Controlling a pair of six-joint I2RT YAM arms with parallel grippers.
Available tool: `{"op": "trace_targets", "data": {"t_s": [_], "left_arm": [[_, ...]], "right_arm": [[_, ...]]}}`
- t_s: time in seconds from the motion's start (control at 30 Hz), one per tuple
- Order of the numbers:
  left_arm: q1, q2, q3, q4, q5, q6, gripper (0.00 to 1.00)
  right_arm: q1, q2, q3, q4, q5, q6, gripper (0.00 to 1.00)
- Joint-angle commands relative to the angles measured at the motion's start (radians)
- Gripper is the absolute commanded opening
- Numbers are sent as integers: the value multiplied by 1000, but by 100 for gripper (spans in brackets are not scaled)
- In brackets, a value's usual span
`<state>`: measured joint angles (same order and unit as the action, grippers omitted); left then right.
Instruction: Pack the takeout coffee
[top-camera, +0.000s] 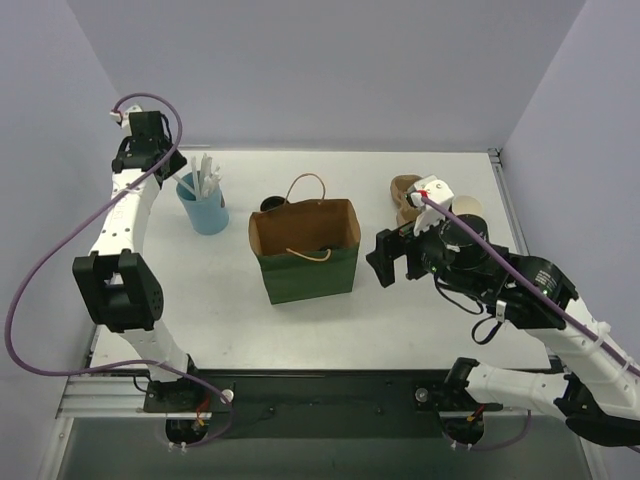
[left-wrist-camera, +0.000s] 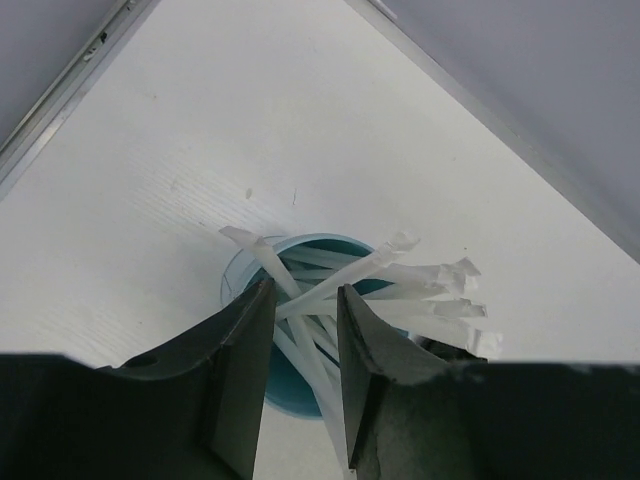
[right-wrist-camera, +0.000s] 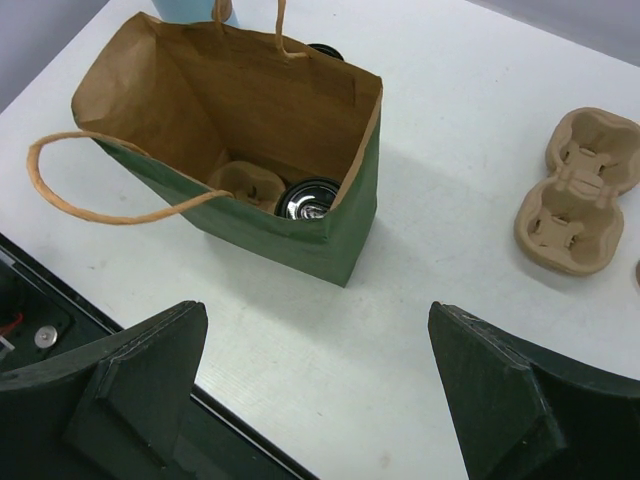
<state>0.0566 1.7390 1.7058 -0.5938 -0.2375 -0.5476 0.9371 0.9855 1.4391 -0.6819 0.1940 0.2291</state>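
A green paper bag (top-camera: 305, 262) with a brown inside stands open mid-table. In the right wrist view the bag (right-wrist-camera: 340, 235) holds a pulp carrier (right-wrist-camera: 245, 183) and beside it a cup with a shiny black lid (right-wrist-camera: 307, 197), the takeout coffee; only its lid shows. My right gripper (top-camera: 395, 262) is wide open and empty, hovering over bare table just right of the bag (right-wrist-camera: 318, 310). My left gripper (top-camera: 162, 170) is at the far left above the blue cup of straws (top-camera: 205, 208). Its jaws (left-wrist-camera: 305, 295) stand narrowly apart, with white straws (left-wrist-camera: 400, 275) seen between them.
A second brown pulp carrier (top-camera: 405, 195) lies right of the bag (right-wrist-camera: 578, 190). A tan paper cup (top-camera: 468, 208) stands behind my right arm. A round black object (top-camera: 272, 204) sits just behind the bag (right-wrist-camera: 325, 50). Walls close the back and sides.
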Motion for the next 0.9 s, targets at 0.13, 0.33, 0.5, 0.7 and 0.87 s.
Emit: {"op": "trace_targets", "data": {"t_s": [0.13,0.33,0.5,0.7,0.87], "left_arm": [[11,96,78,58,-19,-35,42],[11,120,112,40,-48,-5,53],[11,99,121,37,-69,20,53],[18,102,95,35,-114,28,53],[23,123,72,87,-86,32,52]], "right_arm": [[-14,-5,-26,-1,90,-144,100],[-20,50,1,1,113,-191,100],[-27,76,0,13,94,-189,100],[-31,93,12,27,76,-182,100],[-32,90,17,27,79,-175,100]]}}
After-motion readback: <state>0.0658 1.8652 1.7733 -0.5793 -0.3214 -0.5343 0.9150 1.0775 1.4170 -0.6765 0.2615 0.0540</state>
